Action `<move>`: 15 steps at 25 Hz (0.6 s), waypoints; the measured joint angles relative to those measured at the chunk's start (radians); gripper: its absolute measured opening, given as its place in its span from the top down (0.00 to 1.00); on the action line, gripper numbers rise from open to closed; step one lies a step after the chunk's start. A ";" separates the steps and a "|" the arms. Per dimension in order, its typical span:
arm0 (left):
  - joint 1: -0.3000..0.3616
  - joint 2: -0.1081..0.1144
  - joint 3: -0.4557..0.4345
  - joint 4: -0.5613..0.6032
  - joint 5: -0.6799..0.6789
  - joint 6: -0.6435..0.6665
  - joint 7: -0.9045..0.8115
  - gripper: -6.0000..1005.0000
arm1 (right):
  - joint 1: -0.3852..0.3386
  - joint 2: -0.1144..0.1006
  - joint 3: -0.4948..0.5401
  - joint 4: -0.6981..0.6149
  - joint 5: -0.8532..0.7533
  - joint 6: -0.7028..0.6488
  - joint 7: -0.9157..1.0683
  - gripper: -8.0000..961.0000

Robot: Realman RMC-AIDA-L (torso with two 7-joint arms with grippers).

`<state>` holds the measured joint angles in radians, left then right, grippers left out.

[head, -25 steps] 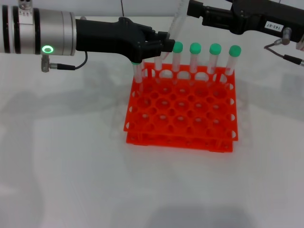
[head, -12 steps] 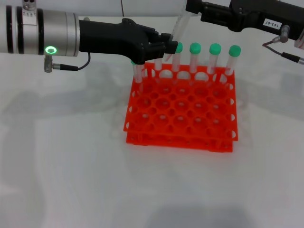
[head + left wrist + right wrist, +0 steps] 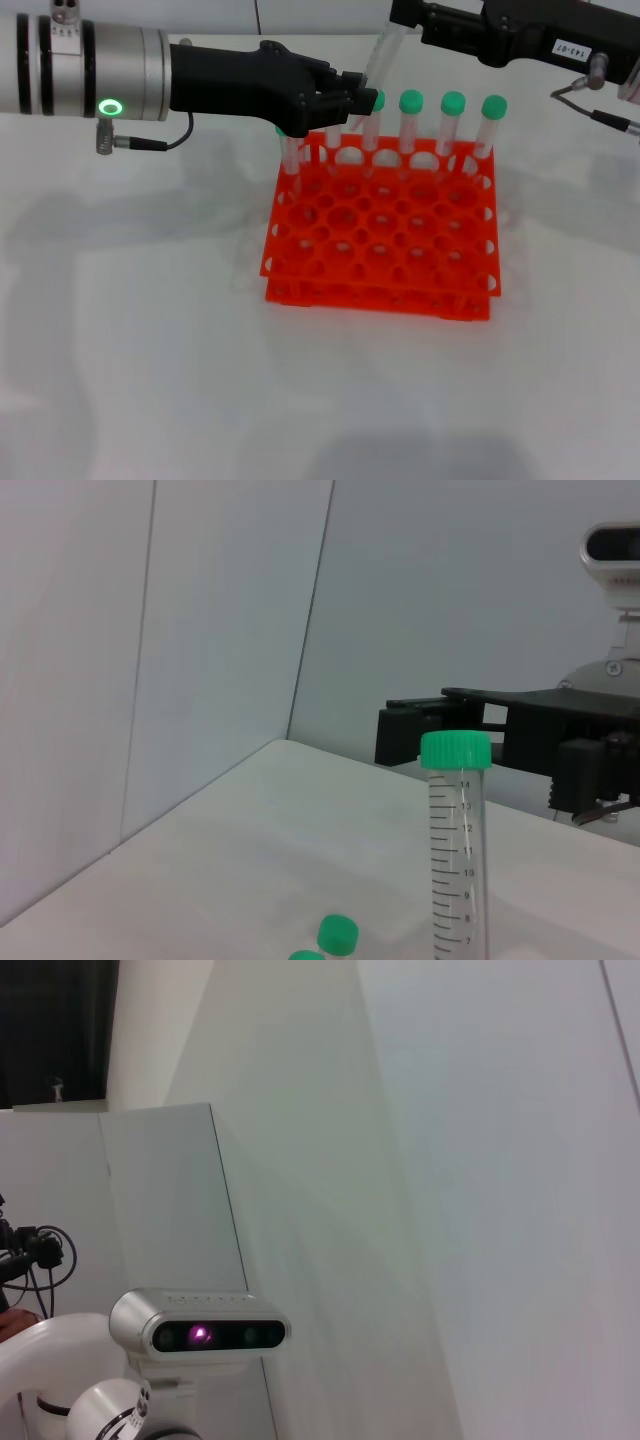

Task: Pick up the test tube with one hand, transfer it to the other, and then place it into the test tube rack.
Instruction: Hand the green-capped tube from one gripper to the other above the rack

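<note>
My left gripper (image 3: 350, 95), black with a green ring light on its wrist, reaches over the back left corner of the orange-red test tube rack (image 3: 380, 290). It is shut on the lower part of the test tube (image 3: 378, 60), which slants up and away from it. In the left wrist view that test tube (image 3: 455, 860) stands close by, with its green cap on top. My right gripper (image 3: 400, 20), black with a white label, comes in from the upper right. Its tip is level with the tube's capped end, and it shows again (image 3: 400, 730) just behind the cap.
Several green-capped tubes (image 3: 453, 102) stand in the rack's back row, and two more caps (image 3: 338, 933) show low in the left wrist view. The white table (image 3: 150, 350) spreads out in front of and left of the rack. The right wrist view shows mostly walls and a white robot arm with its camera.
The left gripper has edged slightly right with the tube. The right gripper has closed a little at the tube's upper end.
</note>
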<state>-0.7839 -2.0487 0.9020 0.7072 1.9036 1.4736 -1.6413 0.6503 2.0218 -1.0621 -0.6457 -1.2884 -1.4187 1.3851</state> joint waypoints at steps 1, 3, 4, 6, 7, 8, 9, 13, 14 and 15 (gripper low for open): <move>0.000 0.000 0.000 0.000 0.000 -0.001 0.000 0.80 | 0.000 0.000 0.000 0.000 0.000 0.000 0.000 0.27; 0.000 0.000 0.000 0.000 0.000 -0.001 0.000 0.80 | 0.000 0.000 0.000 0.000 0.000 0.001 0.000 0.27; 0.000 0.000 0.000 0.000 0.000 -0.001 0.000 0.80 | 0.000 0.000 0.000 0.001 0.000 0.002 0.001 0.28; 0.000 0.000 0.000 0.000 0.000 -0.001 0.000 0.80 | 0.000 0.000 0.000 0.002 0.000 0.005 0.002 0.29; -0.001 0.000 0.000 0.000 0.000 -0.001 0.000 0.80 | 0.000 0.000 0.000 0.002 0.000 0.006 0.002 0.29; -0.001 0.000 0.000 0.000 0.000 -0.001 0.000 0.80 | 0.000 0.000 0.000 0.004 0.000 0.007 0.002 0.30; -0.001 0.000 0.000 0.000 0.000 -0.001 0.000 0.80 | 0.001 0.000 0.000 0.007 0.000 0.007 0.002 0.30; -0.003 0.000 0.000 0.000 0.000 -0.001 0.000 0.79 | 0.007 0.000 0.001 0.014 0.002 0.008 0.002 0.32; -0.003 0.000 0.000 0.000 0.000 -0.001 0.000 0.79 | 0.008 0.000 0.001 0.014 0.002 0.008 0.002 0.34; -0.003 0.000 0.000 0.000 0.000 -0.001 0.000 0.79 | 0.009 0.000 0.000 0.014 0.002 0.009 0.002 0.36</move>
<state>-0.7866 -2.0489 0.9020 0.7072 1.9036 1.4726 -1.6414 0.6598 2.0217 -1.0617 -0.6313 -1.2861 -1.4102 1.3866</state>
